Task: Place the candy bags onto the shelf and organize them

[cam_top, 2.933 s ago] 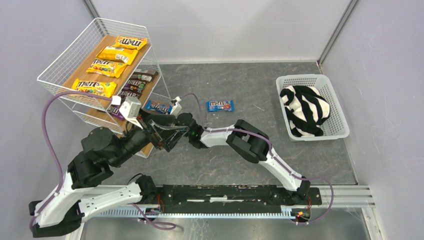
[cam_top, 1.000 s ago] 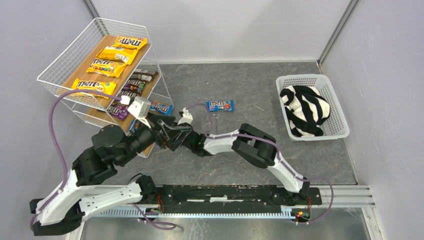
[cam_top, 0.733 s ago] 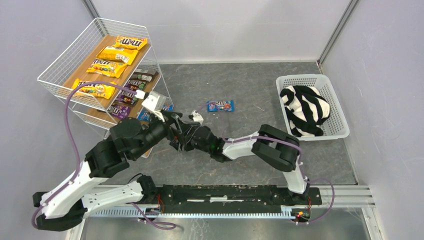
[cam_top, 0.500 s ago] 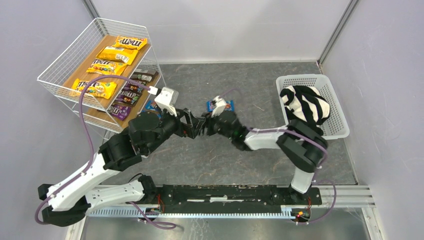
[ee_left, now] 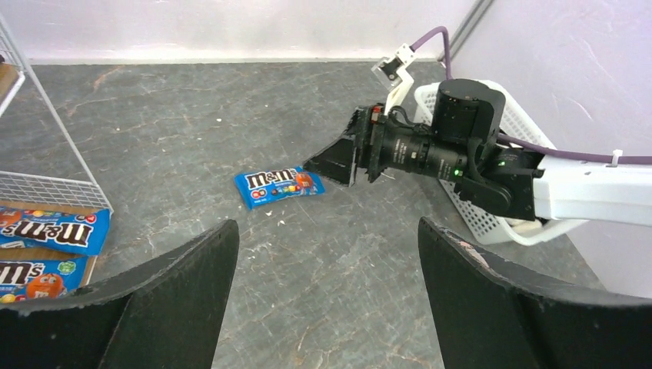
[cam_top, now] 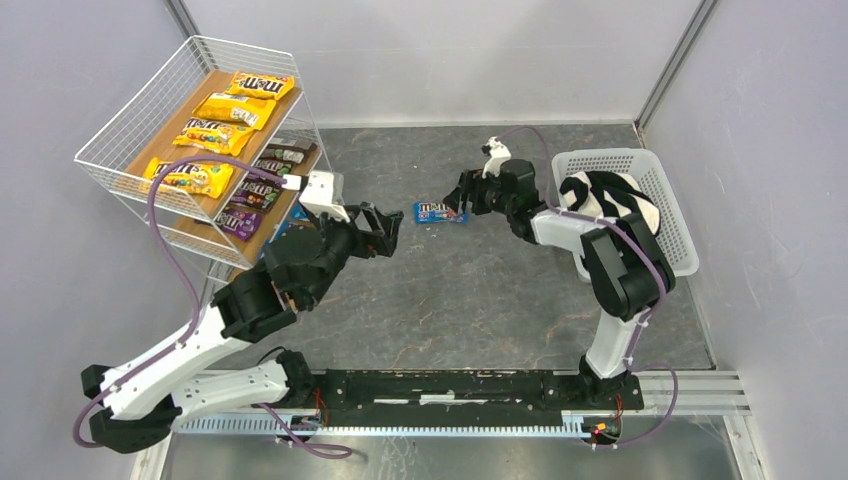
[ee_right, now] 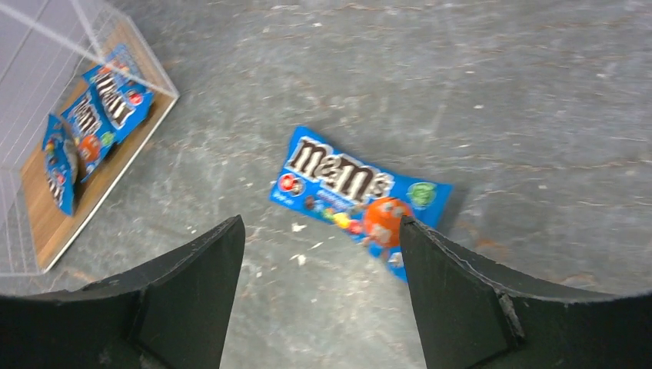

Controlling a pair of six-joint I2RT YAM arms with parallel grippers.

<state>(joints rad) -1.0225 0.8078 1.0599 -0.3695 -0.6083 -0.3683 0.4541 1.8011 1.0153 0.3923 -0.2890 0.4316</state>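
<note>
Blue candy bag (cam_top: pixel 441 212) on table (cam_top: pixel 480 290), just beside wide-spread right gripper (cam_top: pixel 466 195)

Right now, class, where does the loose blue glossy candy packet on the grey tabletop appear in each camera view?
Top external: blue glossy candy packet, upper middle of the picture.
Left wrist: packet left of centre.
Right wrist: packet at centre, tilted.
Shared landmark: white wire shelf with wooden boards, left of the packet in every view.
</note>
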